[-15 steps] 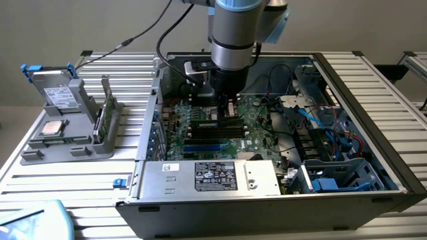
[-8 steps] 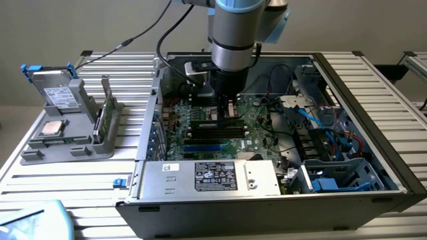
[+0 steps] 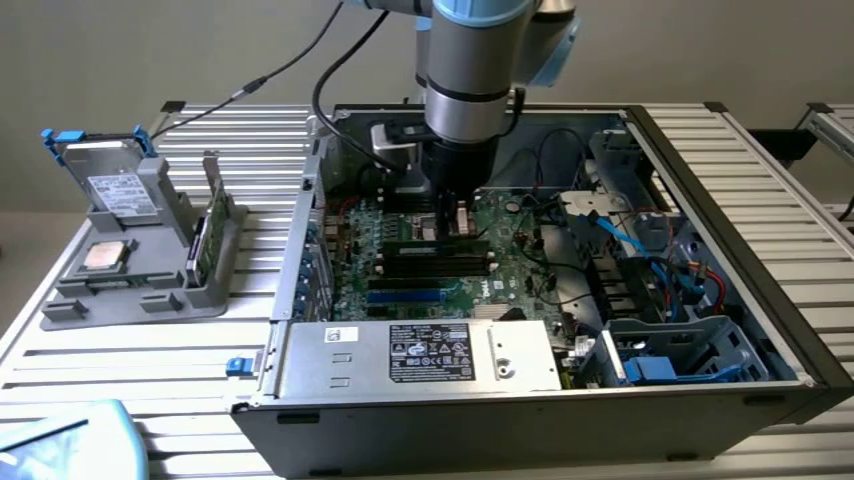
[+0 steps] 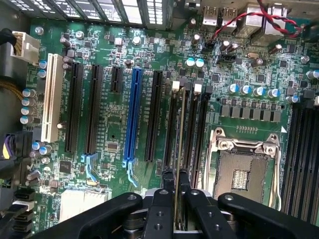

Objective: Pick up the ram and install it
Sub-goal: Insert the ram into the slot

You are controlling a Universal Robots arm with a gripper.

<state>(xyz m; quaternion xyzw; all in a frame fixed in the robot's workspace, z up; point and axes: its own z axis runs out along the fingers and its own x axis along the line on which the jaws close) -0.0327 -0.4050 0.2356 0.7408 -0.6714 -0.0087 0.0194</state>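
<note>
The hand (image 4: pixel 176 178) pinches the ram (image 4: pixel 180 129) edge-on, low inside the computer case (image 3: pixel 534 430) at the exterior view's centre. The stick's long axis lies parallel to the black memory slots (image 4: pixel 202 129), which sit just beneath it on the motherboard (image 4: pixel 109 124).

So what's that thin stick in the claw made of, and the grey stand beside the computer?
The ram, edge-on in the gripper, looks like rigid circuit board: thin, straight, dull edge. The grey stand looks like matte plastic: uniform dull grey, no glint, chunky forms; painted metal can't be ruled out.
</note>
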